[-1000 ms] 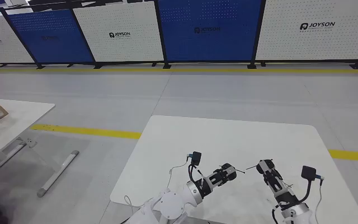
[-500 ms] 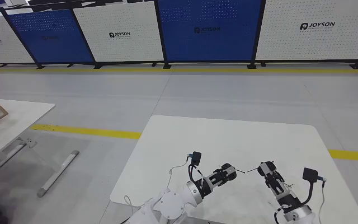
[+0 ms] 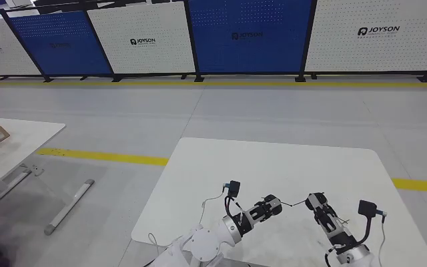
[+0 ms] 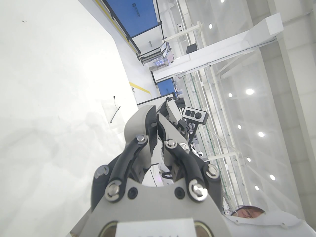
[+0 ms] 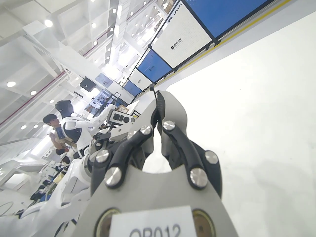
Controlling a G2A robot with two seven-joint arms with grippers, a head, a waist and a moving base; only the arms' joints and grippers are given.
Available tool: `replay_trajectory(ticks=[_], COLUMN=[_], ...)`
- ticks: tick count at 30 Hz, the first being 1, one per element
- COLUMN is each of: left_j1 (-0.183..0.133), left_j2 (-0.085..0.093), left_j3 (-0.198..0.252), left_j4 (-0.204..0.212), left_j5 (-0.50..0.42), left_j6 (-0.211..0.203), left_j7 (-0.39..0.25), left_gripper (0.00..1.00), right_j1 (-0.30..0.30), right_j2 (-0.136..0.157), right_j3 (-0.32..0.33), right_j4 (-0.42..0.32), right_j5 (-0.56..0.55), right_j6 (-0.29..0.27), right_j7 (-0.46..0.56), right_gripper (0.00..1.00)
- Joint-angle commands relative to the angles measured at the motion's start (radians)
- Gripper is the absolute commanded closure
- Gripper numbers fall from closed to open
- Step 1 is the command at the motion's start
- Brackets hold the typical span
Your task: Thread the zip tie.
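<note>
The jaws of both grippers are pressed together, each apparently pinching one end of its own zip tie. Over the near part of the white desk [image 3: 267, 160] the two arms face each other, with their tips near but not touching. The left gripper [image 3: 275, 204] points at the right gripper [image 3: 312, 199]. The zip ties show as a thin dark line bridging the gap between them. In the right wrist view one tie's small square head [image 5: 151, 88] stands just past the closed jaws. The tail end in the left jaws is hidden. The step in hand looks like the threading itself, tail tip meeting head. Whether the tip is already in the slot is too small to tell. The next move probably calls for a fine, straight push of the tail, with the head kept steady and square.
</note>
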Motion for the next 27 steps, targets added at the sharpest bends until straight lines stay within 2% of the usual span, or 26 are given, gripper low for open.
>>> replay_trajectory(ticks=[1, 18, 27], left_j1=[0.000, 0.000, 0.000], left_j2=[0.000, 0.000, 0.000], left_j3=[0.000, 0.000, 0.000], left_j4=[0.000, 0.000, 0.000], left_j5=[0.000, 0.000, 0.000], left_j6=[0.000, 0.000, 0.000], left_j7=[0.000, 0.000, 0.000], left_gripper=[1.00, 1.00, 1.00], right_j1=[0.001, -0.026, -0.003], right_j2=[-0.001, -0.010, -0.018], right_j3=[-0.002, 0.021, -0.008], right_j4=[0.000, -0.018, -0.006], right_j5=[-0.003, -0.008, -0.047], right_j6=[0.000, -0.012, 0.021], right_j7=[0.005, -0.005, 0.000], right_gripper=[1.00, 1.00, 1.00])
